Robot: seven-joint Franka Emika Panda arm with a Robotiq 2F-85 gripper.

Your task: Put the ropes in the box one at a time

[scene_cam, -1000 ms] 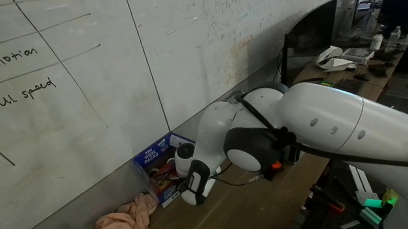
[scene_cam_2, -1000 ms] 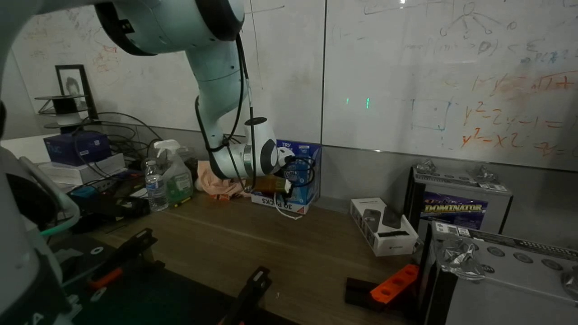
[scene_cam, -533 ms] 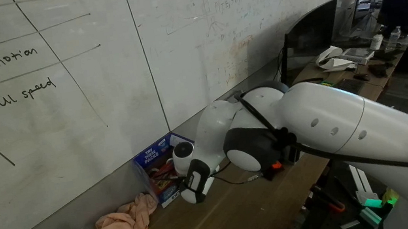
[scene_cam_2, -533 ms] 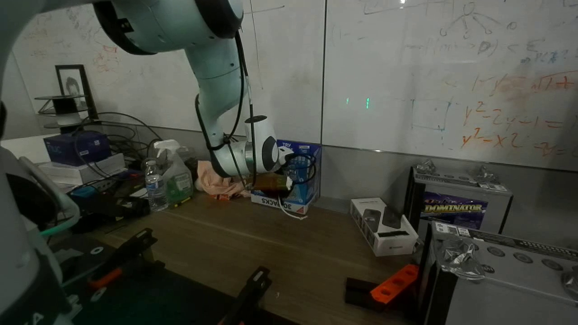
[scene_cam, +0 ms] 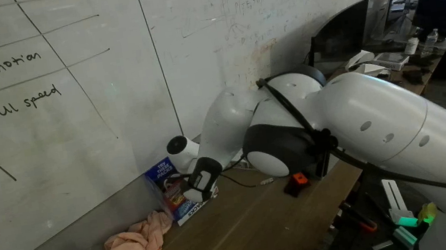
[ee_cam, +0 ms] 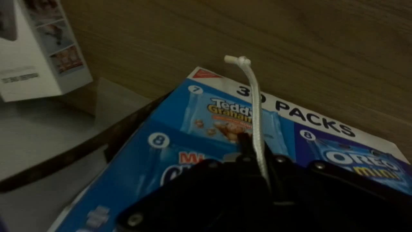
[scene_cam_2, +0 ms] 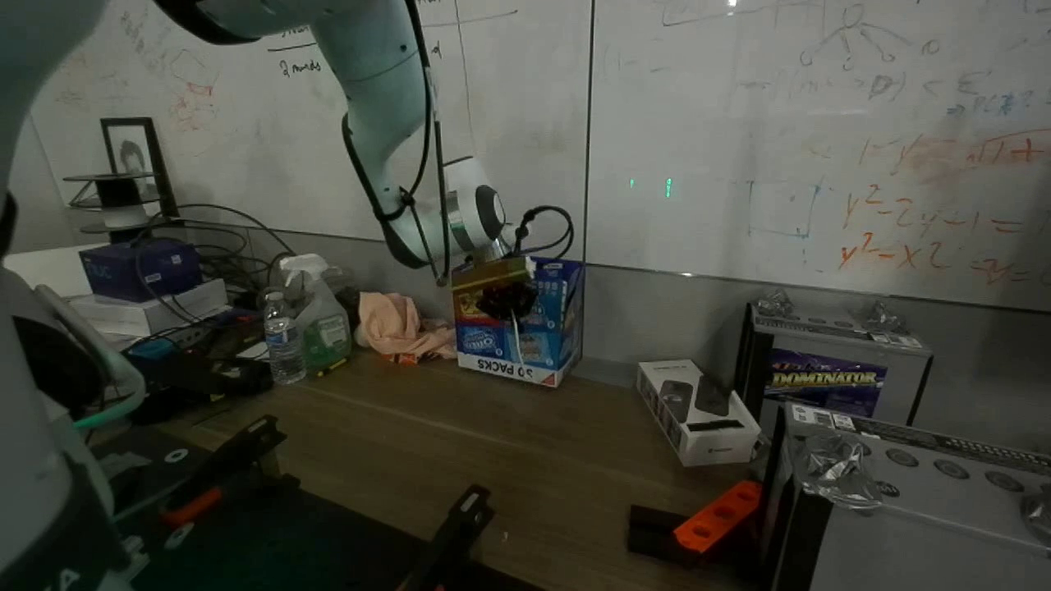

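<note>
Raised toward 12 o'clock, the gripper pinches one rope, apparently mid-transfer; next, presumably, reach over the box.

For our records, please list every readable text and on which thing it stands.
"TRY THESE PACKS": box
"30 PACKS": box
"7": box
"8", twice: box
"Teddy Graham" (partial): box
"Mi" (partial): box
"OREO mini": box
"Speed": whiteboard
"Slow motion": whiteboard
"Full speed": whiteboard
"y²-2y-1=": whiteboard
"DOMINATOR": purple label
"NUC": navy carton
Too small, faint or blurred: other writing, like bottle labels.
</note>
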